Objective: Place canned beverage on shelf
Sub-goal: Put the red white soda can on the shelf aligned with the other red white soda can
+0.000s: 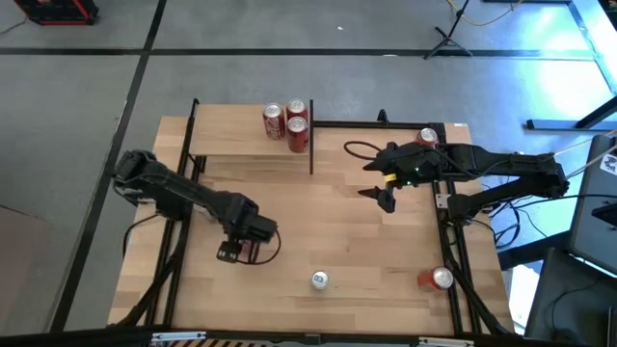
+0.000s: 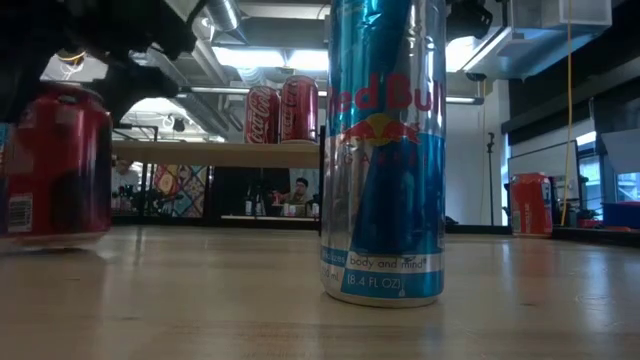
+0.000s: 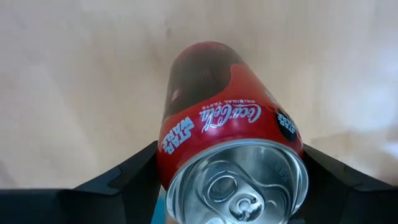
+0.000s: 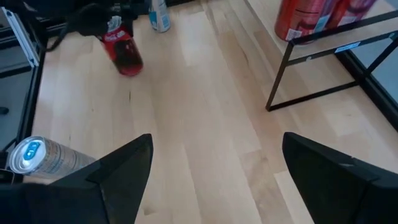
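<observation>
The left gripper (image 1: 241, 253) pinches an upright red aluminium cola can (image 3: 225, 140); the light wooden shelf (image 1: 231, 142) lies toward twelve o'clock. The right gripper (image 1: 384, 196) waits, fingers spread.

The red Coca-Cola can (image 1: 253, 250) is held upright in the left gripper, while the small light-wood shelf with black posts (image 1: 231, 143) carries 3 red cans (image 1: 287, 121).

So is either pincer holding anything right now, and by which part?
The left pincer grips a red Coca-Cola can by its sides near the top rim. The right pincer is open, holding nothing, above the table.
</observation>
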`<control>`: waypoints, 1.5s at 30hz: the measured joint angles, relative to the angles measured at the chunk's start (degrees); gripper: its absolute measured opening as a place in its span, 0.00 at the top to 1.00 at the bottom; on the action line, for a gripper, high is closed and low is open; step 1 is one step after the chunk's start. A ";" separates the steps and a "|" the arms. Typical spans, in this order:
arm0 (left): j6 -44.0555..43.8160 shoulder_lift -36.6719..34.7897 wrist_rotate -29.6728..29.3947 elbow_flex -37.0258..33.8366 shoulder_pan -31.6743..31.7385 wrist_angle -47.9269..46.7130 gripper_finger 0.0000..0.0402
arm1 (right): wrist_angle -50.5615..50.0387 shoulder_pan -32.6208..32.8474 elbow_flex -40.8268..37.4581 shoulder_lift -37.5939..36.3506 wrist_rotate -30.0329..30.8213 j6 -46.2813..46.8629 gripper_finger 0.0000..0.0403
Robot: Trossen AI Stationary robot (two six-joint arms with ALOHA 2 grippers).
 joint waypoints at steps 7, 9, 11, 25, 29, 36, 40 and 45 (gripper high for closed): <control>1.66 5.61 0.15 8.93 0.85 -5.71 0.30 | 0.04 0.00 0.00 0.50 0.57 0.13 0.14; 2.93 6.68 0.15 9.44 0.83 -5.09 0.28 | 0.28 0.00 0.00 0.97 0.59 -0.02 0.14; 3.68 7.70 0.25 9.45 0.72 -4.94 0.25 | 0.15 0.00 0.00 1.25 0.59 -0.05 0.14; 2.79 9.61 -1.75 9.79 -1.91 -5.99 0.12 | -0.50 0.00 0.02 2.27 0.60 -3.39 0.14; -0.71 8.91 -4.22 13.92 -2.06 -10.94 0.10 | -0.44 0.00 0.02 2.27 0.62 -4.83 0.14; -25.43 2.95 -5.81 18.73 -3.22 -10.59 0.10 | -0.34 0.00 0.02 2.27 0.61 -4.58 0.14; -48.24 -2.63 -13.53 18.65 -8.13 -8.91 0.10 | 1.72 0.00 0.02 2.88 0.50 -4.78 0.14; -75.21 -5.77 -24.19 17.99 -18.33 -3.71 0.10 | 5.94 0.00 0.02 5.43 -0.17 -6.35 0.14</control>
